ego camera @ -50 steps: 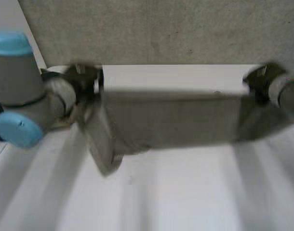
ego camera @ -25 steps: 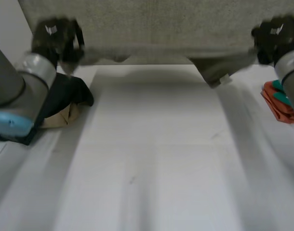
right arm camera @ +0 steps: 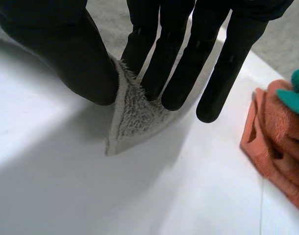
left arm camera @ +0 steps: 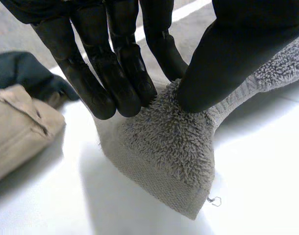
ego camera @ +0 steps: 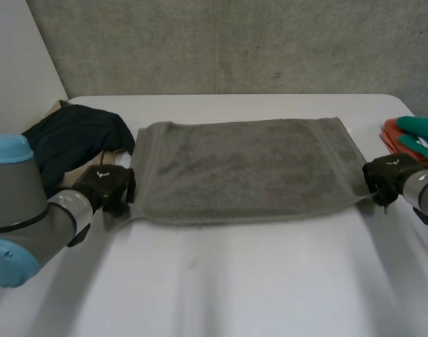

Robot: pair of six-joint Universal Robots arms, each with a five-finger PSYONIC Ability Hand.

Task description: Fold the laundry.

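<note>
A grey towel point(ego camera: 245, 168) lies spread flat across the middle of the white table point(ego camera: 221, 281). My left hand point(ego camera: 109, 187) is at its near left corner; in the left wrist view the fingers point(left arm camera: 115, 73) and thumb pinch that corner of the grey towel point(left arm camera: 169, 152). My right hand point(ego camera: 384, 175) is at the near right corner. In the right wrist view its thumb point(right arm camera: 71, 54) and fingers pinch that corner of the grey towel point(right arm camera: 130, 117), just above the table.
A dark garment point(ego camera: 74, 140) lies on a tan one point(left arm camera: 17, 132) at the table's left side, close behind my left hand. An orange cloth point(right arm camera: 282, 147) with a teal one point(ego camera: 421, 133) on it lies at the right edge.
Both hands swung the towel up and away, then brought it down; it now lies spread flat on the table with both near corners still pinched.
</note>
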